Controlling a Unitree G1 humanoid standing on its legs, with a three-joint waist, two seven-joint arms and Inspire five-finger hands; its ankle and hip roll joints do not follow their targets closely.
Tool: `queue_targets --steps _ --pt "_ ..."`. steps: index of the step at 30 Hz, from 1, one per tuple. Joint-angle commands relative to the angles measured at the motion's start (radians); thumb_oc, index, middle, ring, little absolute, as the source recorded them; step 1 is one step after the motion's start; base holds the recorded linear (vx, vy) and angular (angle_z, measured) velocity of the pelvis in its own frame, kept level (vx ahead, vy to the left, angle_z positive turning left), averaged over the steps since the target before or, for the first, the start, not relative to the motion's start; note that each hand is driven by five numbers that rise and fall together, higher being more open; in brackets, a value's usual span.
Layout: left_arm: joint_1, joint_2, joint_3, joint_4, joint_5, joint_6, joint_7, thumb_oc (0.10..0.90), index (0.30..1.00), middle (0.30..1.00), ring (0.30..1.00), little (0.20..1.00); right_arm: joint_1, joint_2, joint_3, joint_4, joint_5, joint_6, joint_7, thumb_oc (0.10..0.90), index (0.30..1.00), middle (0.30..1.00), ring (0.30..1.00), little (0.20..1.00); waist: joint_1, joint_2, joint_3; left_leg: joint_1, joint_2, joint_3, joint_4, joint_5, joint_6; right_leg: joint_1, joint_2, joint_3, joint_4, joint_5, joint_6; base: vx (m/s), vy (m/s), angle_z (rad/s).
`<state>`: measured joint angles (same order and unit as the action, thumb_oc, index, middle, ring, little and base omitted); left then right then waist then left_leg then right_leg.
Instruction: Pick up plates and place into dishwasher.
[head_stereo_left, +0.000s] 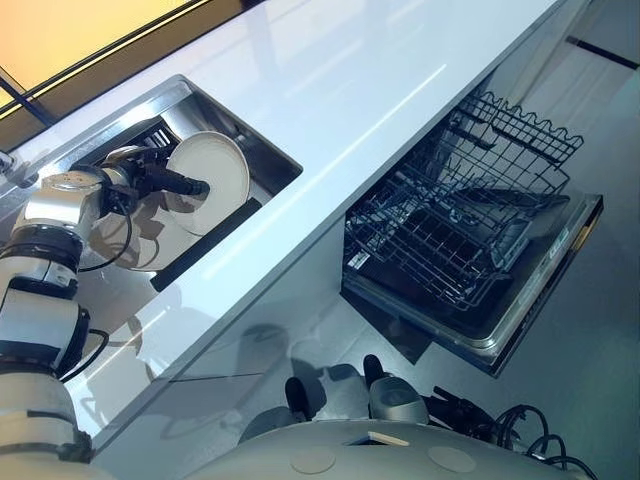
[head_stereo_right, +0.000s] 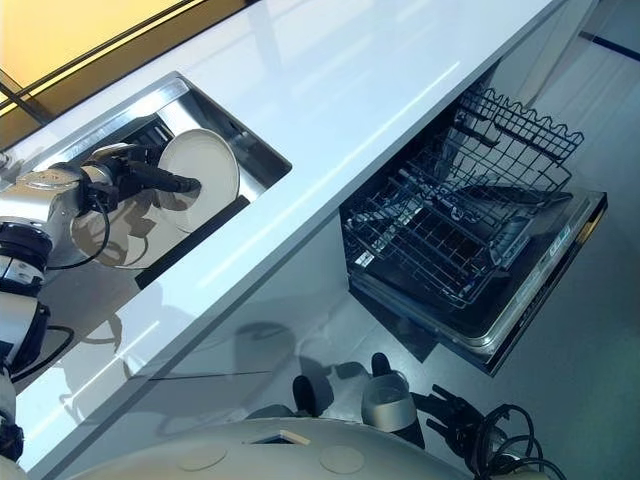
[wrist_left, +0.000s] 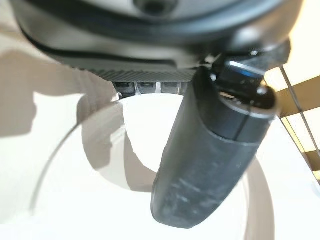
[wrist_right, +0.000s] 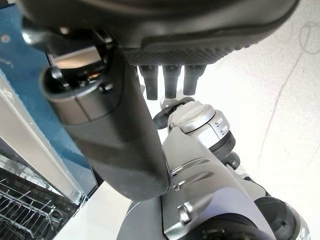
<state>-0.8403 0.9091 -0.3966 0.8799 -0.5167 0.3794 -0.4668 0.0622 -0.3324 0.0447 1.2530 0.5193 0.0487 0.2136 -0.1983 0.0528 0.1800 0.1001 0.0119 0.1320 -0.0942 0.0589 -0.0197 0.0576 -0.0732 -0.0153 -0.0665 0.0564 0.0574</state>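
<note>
A: Since the plate (head_stereo_left: 226, 163) is tilted up on edge and not lying flat, what is holding it?

B: Not the left hand (head_stereo_left: 140, 176) yet. Its thumb (wrist_left: 210, 150) lies across the plate's white face and the fingers go behind the rim, but the plate is not yet pinched between them. I'd judge an edge-on pinch suits a rack slot better than a flat carry.

A: Where is it, exactly?

B: Within the outline of the sink (head_stereo_left: 175, 88), raised off the bottom. I cannot tell what it rests on. A pale round shape (head_stereo_left: 150, 245) lies beneath it, perhaps a second plate, perhaps only a reflection.

A: And where should it go?

B: Along the counter (head_stereo_left: 380, 90) to the robot's right, then down. The dishwasher (head_stereo_left: 375, 285) has its door (head_stereo_left: 530, 300) dropped open and the rack (head_stereo_left: 440, 230) drawn out over it. The rack looks empty, so it can be reached from above.

A: The other hand?

B: The right hand (wrist_right: 120, 140) hangs low by the robot's side, thumb and fingers loose, holding nothing. It is well apart from the plate, so this reads as a one-handed pickup.

A: What could go wrong?

B: The counter's edge lies between sink and rack, and a smooth plate may slip in a pinch.
</note>
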Motion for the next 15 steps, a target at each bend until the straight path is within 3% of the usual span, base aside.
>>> queue_targets --steps 1,3,4,6,7,15 --pt "-0.131 0.040 0.006 -0.030 -0.138 -0.005 -0.172 0.800 0.900 0.900 0.900 0.900 -0.016 -0.036 -0.019 0.001 -0.016 -0.020 0.018 0.800 0.900 0.900 0.900 0.900 -0.008 0.044 -0.026 -0.009 -0.099 0.033 0.014 -0.094 0.088 -0.101 0.048 0.037 0.111 -0.017 0.080 -0.03 -0.005 0.03" --pt "-0.126 0.038 0.010 -0.041 -0.161 0.005 -0.194 0.800 0.900 0.900 0.900 0.900 -0.016 -0.036 -0.021 0.004 -0.018 -0.021 0.017 0.800 0.900 0.900 0.900 0.900 -0.006 0.045 -0.027 -0.006 -0.099 0.030 0.012 -0.095 0.087 -0.097 0.047 0.035 0.107 -0.016 0.080 -0.01 -0.004 0.02" --pt "-0.124 0.038 0.012 -0.047 -0.164 0.005 -0.197 0.649 0.771 0.771 0.771 0.749 -0.017 -0.036 -0.021 0.005 -0.019 -0.022 0.016 0.800 0.900 0.900 0.900 0.900 -0.005 0.046 -0.028 -0.005 -0.100 0.029 0.011 -0.095 0.088 -0.095 0.048 0.035 0.104 -0.015 0.079 -0.03 -0.010 0.01" --pt "-0.122 0.039 0.010 -0.050 -0.152 -0.009 -0.211 0.180 0.368 0.368 0.368 0.280 -0.018 -0.036 -0.023 0.008 -0.021 -0.027 0.016 0.800 0.900 0.900 0.900 0.900 -0.003 0.047 -0.030 -0.004 -0.100 0.025 0.010 -0.095 0.088 -0.091 0.048 0.032 0.101 -0.016 0.078 -0.02 -0.004 0.00" --pt "-0.123 0.039 0.009 -0.050 -0.152 -0.010 -0.213 0.100 0.300 0.300 0.300 0.200 -0.019 -0.036 -0.023 0.009 -0.021 -0.028 0.016 0.800 0.900 0.900 0.900 0.900 -0.003 0.047 -0.030 -0.004 -0.100 0.025 0.010 -0.095 0.088 -0.090 0.048 0.032 0.100 -0.016 0.078 -0.04 -0.010 0.00" --pt "-0.139 0.059 0.000 -0.083 -0.173 -0.069 -0.179 0.100 0.300 0.300 0.300 0.200 -0.033 -0.040 -0.028 -0.003 0.031 -0.049 0.027 0.800 0.900 0.900 0.900 0.900 0.012 0.045 -0.043 0.001 -0.098 0.008 0.008 -0.094 0.084 -0.068 0.054 0.026 0.084 -0.019 0.070 -0.05 -0.018 0.02"
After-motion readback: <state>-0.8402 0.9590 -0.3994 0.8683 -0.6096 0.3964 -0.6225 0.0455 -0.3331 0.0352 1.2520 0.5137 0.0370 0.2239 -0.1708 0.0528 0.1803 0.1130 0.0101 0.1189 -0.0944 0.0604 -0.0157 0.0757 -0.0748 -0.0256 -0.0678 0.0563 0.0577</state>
